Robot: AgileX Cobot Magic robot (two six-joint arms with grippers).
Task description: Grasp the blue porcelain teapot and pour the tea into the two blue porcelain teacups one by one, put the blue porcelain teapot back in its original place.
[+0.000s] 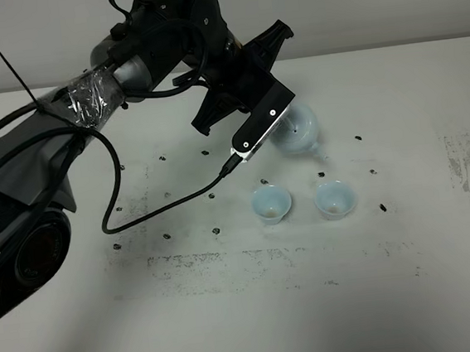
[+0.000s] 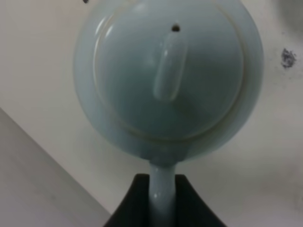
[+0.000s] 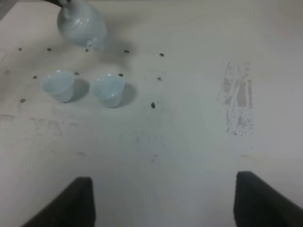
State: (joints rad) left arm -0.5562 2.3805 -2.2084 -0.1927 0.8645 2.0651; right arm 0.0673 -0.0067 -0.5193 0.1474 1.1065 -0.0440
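Left gripper (image 2: 161, 182) clenched on the handle of the teapot (image 2: 170, 75); right gripper (image 3: 163, 182) released, idle; advise centring the spout over the right-hand cup (image 1: 335, 200), then tilting slowly.

Left arm (image 1: 163, 33) and both grippers, as we catalogue them.
We log glossy black housings; a dark grey lower link (image 1: 15, 222) with a round cap; a silver-grey segment wrapped in crinkled clear film (image 1: 90, 98); a thin black zip tie (image 1: 15, 71); a black cable (image 1: 116, 196) plugged in beside a black plate (image 1: 262, 125) bearing small light dots; left gripper (image 2: 162, 198), fingers (image 2: 135, 203) matte black; right gripper (image 3: 163, 201), fingertips (image 3: 78, 203) dark, blunt.
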